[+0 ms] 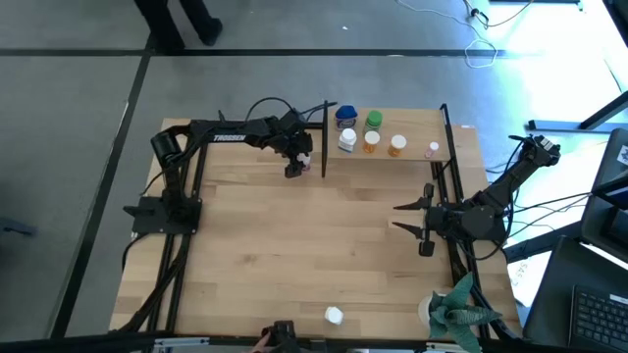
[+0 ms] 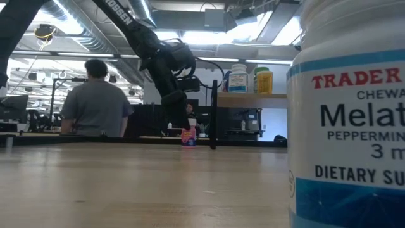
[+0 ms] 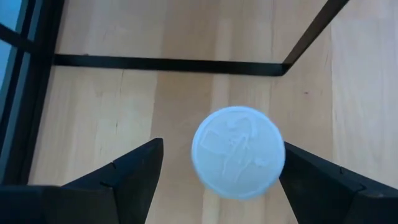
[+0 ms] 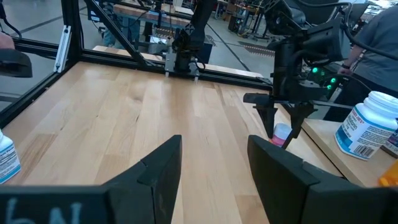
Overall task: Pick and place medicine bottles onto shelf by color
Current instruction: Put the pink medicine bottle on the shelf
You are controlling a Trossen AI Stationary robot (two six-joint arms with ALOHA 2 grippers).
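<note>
My left pincer [image 3: 217,180] hangs wide open and empty straight above the upright pink bottle [image 1: 305,161] standing on the bench just beside the shelf's [image 1: 412,126] black upright, its white cap between my fingers.

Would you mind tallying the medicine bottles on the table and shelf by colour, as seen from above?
Blue bottle: 1
Green bottle: 1
White bottles: 2
Orange bottles: 2
Pink bottles: 2
Total: 8
</note>
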